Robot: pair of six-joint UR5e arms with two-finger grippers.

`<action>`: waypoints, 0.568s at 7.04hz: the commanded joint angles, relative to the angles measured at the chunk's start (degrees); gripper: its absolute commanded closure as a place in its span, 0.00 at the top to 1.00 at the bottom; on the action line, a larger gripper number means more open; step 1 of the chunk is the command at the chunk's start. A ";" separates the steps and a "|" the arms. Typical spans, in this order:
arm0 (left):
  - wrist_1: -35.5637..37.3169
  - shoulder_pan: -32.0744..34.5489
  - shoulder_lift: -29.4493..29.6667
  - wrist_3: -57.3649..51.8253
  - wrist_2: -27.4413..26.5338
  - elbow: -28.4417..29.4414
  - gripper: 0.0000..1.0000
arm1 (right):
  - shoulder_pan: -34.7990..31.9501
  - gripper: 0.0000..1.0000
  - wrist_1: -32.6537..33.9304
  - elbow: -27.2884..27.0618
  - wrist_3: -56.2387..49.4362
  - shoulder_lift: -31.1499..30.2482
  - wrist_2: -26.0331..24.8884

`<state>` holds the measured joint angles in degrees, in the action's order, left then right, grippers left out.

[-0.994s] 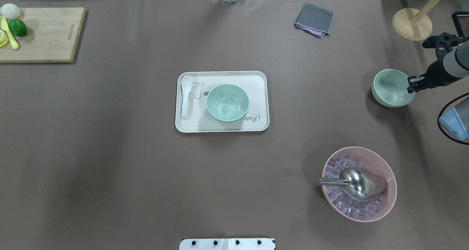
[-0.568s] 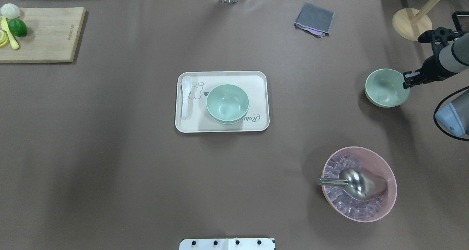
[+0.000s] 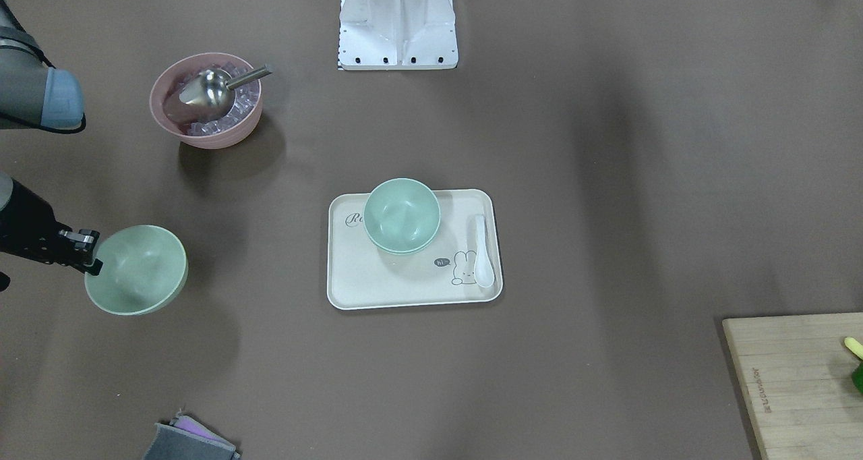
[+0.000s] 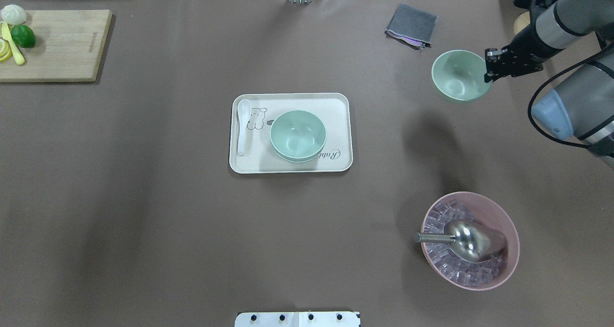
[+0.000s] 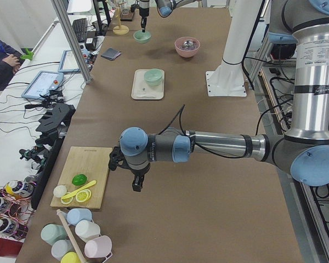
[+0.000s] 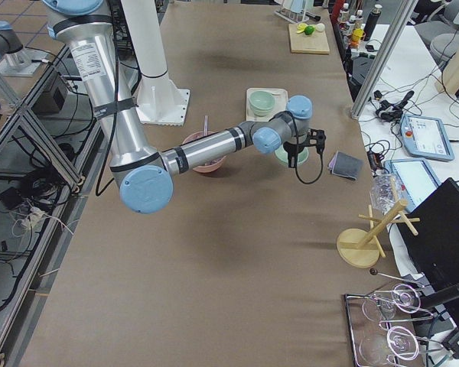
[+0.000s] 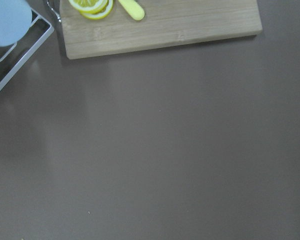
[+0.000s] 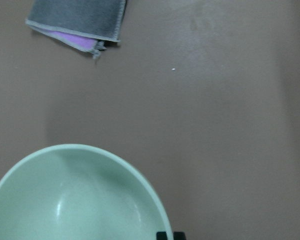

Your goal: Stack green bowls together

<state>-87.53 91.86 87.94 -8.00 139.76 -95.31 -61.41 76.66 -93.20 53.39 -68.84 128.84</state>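
My right gripper (image 4: 488, 68) is shut on the rim of one pale green bowl (image 4: 458, 75) and holds it above the table at the far right; the bowl casts a shadow below it. It also shows in the front view (image 3: 138, 271) and the right wrist view (image 8: 75, 200). Two more green bowls (image 4: 298, 135) sit nested together on the cream tray (image 4: 338, 106) at the table's middle. My left gripper (image 5: 137, 186) hangs near the cutting board and shows only in the exterior left view, so I cannot tell whether it is open or shut.
A pink bowl (image 4: 470, 240) with ice cubes and a metal scoop stands at the near right. A grey cloth (image 4: 411, 25) lies at the far edge. A white spoon (image 4: 243, 125) lies on the tray. A wooden cutting board (image 4: 53, 44) with fruit is far left.
My right gripper has carried the green bowl up, left and toward the table's far edge, near the grey cloth. The bowls on the tray have not moved.
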 commanded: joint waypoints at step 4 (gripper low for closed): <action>-0.10 0.16 -1.37 -0.08 -0.63 0.13 0.99 | 17.96 0.00 10.62 -3.40 28.40 18.46 -10.95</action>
<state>-87.60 91.99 86.71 -8.08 139.14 -95.15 -47.56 86.37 -97.08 76.34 -54.21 121.23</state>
